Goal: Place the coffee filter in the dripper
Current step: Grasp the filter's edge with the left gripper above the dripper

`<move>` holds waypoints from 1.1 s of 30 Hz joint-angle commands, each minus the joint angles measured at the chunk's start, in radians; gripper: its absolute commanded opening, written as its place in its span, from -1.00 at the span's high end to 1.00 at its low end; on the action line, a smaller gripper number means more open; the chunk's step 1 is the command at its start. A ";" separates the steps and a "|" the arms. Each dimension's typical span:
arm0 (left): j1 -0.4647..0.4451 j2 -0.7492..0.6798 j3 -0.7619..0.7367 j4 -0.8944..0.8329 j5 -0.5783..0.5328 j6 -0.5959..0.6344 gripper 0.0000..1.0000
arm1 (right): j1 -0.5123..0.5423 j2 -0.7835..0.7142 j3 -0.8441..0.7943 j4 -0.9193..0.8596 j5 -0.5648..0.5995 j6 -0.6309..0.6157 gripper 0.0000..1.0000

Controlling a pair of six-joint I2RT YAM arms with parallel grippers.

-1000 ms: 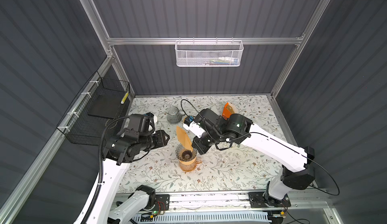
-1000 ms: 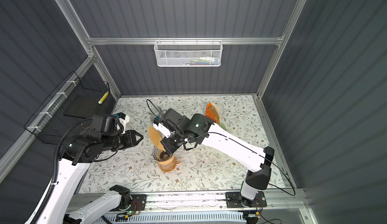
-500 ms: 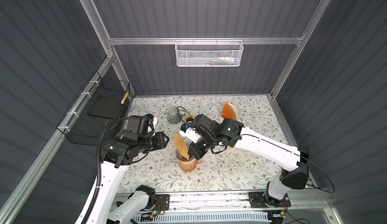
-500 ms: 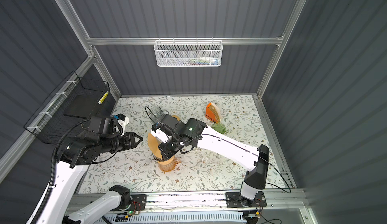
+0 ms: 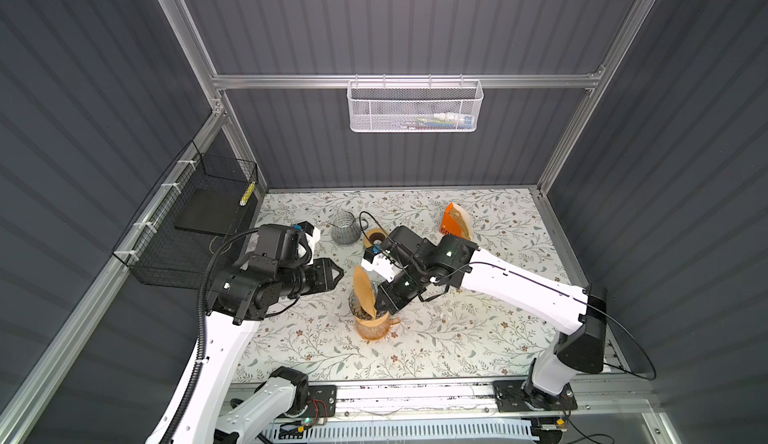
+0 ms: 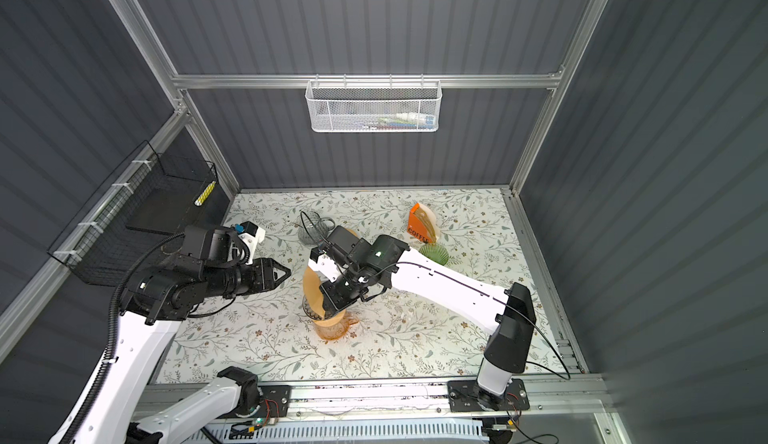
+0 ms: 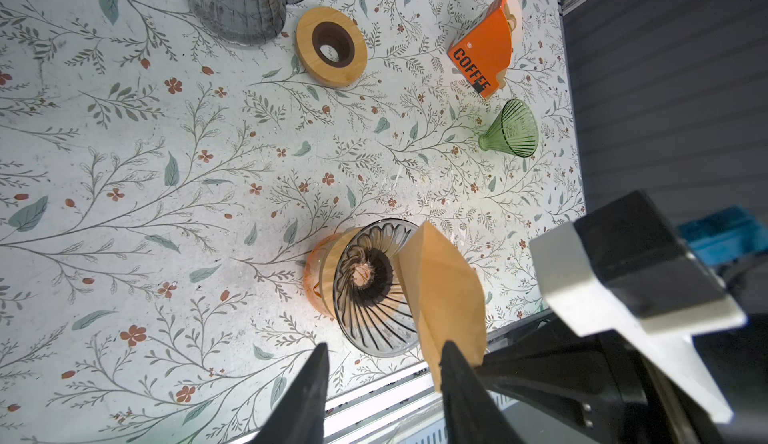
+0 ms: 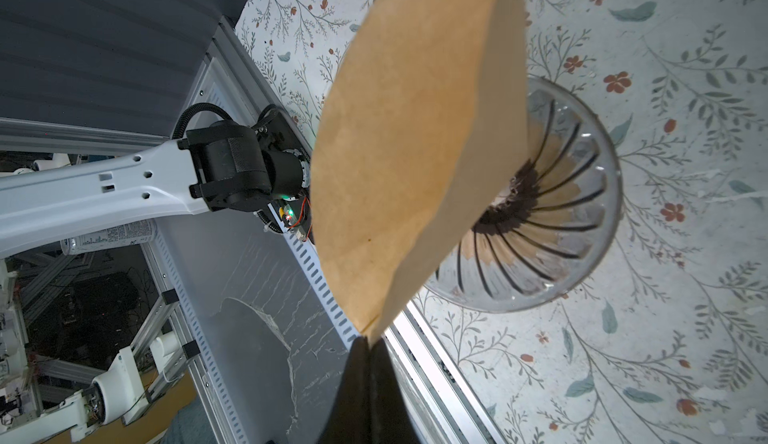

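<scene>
Right gripper [image 8: 368,344] is clamped tight on one corner of the coffee filter [image 8: 407,151], and the brown paper fans out away from the jaws as a folded cone, barely parted along its open edge. It hangs at one side of the dripper [image 8: 561,221] — the ribbed glass cone seated on an orange server [image 5: 374,329] — rather than squarely over the hole in the middle. Whether the paper brushes the rim I cannot tell. To seat it well, I judge the arm should carry the filter over the cone's centre and turn it so the narrow end leads down the throat. It should then lower slowly until the glass walls guide the paper in, letting go only once it rests against the ribs. Thin paper held by a single corner will flex and can catch on the rim, so a sideways shove risks crumpling it or nudging the dripper off its base. Left gripper [image 7: 384,346] hovers just beside, jaws partly apart and empty — well placed to press the filter open or steady the glass.
</scene>
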State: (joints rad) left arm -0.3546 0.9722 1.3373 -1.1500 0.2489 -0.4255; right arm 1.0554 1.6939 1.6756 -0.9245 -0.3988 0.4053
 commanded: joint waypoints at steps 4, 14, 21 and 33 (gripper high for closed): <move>-0.004 0.009 -0.029 0.028 0.055 0.031 0.10 | -0.015 0.017 -0.029 0.031 -0.062 0.022 1.00; -0.004 0.013 -0.074 0.045 0.119 0.057 0.12 | -0.016 0.030 -0.070 0.087 -0.097 0.063 1.00; -0.006 0.021 -0.107 0.056 0.123 0.062 0.13 | -0.029 0.036 -0.085 0.105 -0.104 0.076 1.00; -0.006 0.064 -0.134 0.094 0.142 0.064 0.16 | -0.066 0.018 -0.109 0.131 -0.113 0.087 0.54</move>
State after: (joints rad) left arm -0.3550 1.0336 1.2137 -1.0691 0.3683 -0.3843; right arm 0.9977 1.7252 1.5764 -0.8066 -0.5026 0.4919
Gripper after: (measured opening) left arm 0.423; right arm 0.219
